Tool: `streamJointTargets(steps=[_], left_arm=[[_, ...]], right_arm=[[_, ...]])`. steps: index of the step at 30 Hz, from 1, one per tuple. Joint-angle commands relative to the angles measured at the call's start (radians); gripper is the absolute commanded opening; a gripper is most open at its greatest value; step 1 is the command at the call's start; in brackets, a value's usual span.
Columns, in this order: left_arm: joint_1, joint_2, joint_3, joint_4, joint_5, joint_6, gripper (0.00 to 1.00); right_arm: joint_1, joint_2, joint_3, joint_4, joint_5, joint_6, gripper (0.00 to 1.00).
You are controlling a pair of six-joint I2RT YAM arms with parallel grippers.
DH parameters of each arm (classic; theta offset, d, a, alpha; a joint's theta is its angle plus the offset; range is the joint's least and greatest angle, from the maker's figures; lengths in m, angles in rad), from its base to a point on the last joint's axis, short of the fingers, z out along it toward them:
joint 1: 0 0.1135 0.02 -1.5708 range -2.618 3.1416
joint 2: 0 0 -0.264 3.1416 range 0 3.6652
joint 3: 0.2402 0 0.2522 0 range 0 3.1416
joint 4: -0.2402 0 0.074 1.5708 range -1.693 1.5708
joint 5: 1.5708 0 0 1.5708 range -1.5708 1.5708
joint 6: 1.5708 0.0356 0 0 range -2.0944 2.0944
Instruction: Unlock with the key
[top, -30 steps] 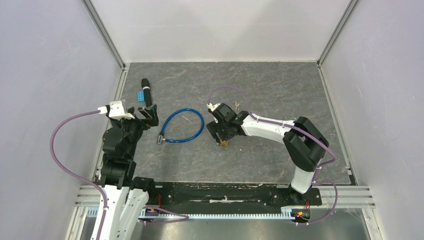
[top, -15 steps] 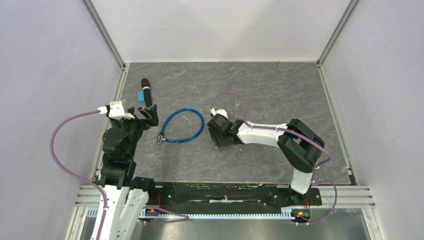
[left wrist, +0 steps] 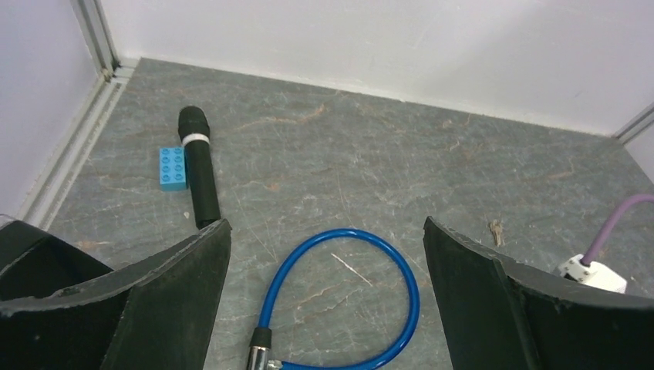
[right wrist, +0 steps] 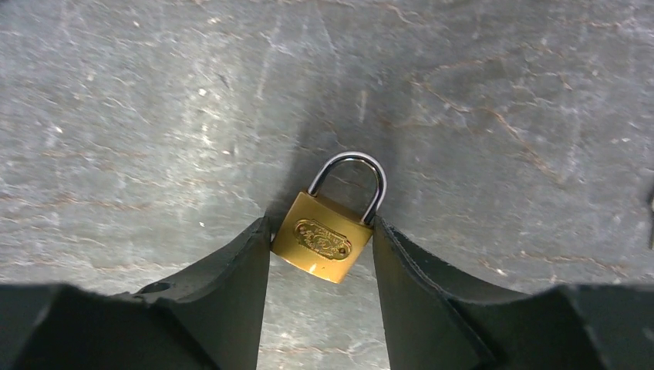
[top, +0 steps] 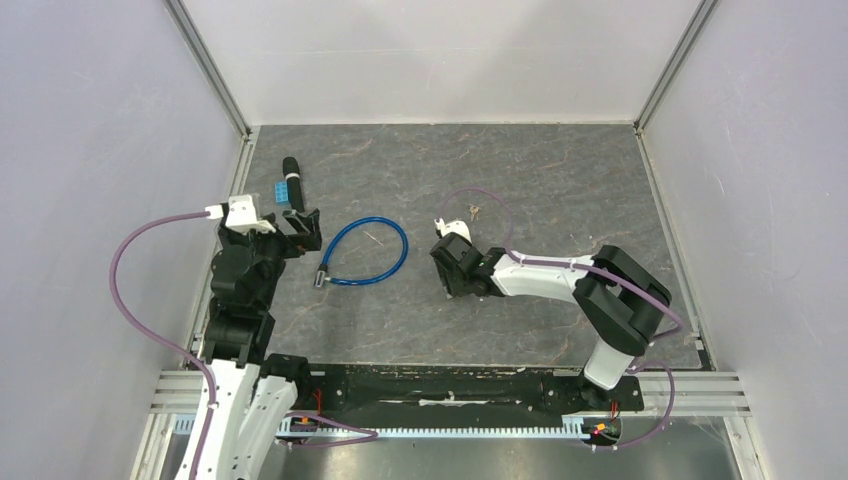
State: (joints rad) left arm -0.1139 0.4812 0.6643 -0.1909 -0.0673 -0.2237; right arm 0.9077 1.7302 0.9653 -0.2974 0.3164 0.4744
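Right wrist view: brass padlock (right wrist: 324, 240) lies flat on the grey tabletop (right wrist: 501, 92), body tilted, shackle pointing away from the camera. Right claw (right wrist: 320, 230) pinches it, one finger against each side of the body. Left claw (left wrist: 325, 231) stands spread wide above a blue cable loop (left wrist: 351, 233). Black microphone (left wrist: 199, 177) and blue brick (left wrist: 172, 167) lie side by side beyond.
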Motion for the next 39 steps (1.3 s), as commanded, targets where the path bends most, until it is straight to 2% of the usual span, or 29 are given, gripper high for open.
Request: streamJointTargets(steps=[1, 8, 11, 17, 24, 32, 39], left_arm=[[-0.003, 0.069, 0.04, -0.009, 0.061, -0.036, 0.99], [-0.003, 0.183, 0.105, -0.074, 0.174, -0.111, 0.99], [-0.003, 0.213, 0.115, -0.099, 0.191, -0.117, 0.98], [-0.003, 0.218, 0.107, -0.101, 0.174, -0.11, 0.98], [-0.003, 0.197, 0.078, -0.1, 0.132, -0.081, 0.98], [-0.003, 0.184, 0.072, -0.111, 0.107, -0.055, 0.98], [-0.003, 0.193, 0.07, -0.112, 0.108, -0.052, 0.98]], right_arm=[[-0.015, -0.033, -0.063, -0.059, 0.046, -0.073, 0.5], [-0.026, -0.06, -0.082, -0.059, 0.016, -0.095, 0.64], [-0.035, -0.073, -0.109, -0.06, 0.013, -0.078, 0.65], [-0.081, -0.094, -0.172, -0.015, -0.058, -0.064, 0.56], [-0.087, -0.096, -0.143, 0.025, -0.101, -0.187, 0.52], [-0.082, -0.052, -0.095, 0.021, -0.185, -0.293, 0.23], [-0.017, 0.004, -0.014, 0.016, -0.227, -0.35, 0.12]])
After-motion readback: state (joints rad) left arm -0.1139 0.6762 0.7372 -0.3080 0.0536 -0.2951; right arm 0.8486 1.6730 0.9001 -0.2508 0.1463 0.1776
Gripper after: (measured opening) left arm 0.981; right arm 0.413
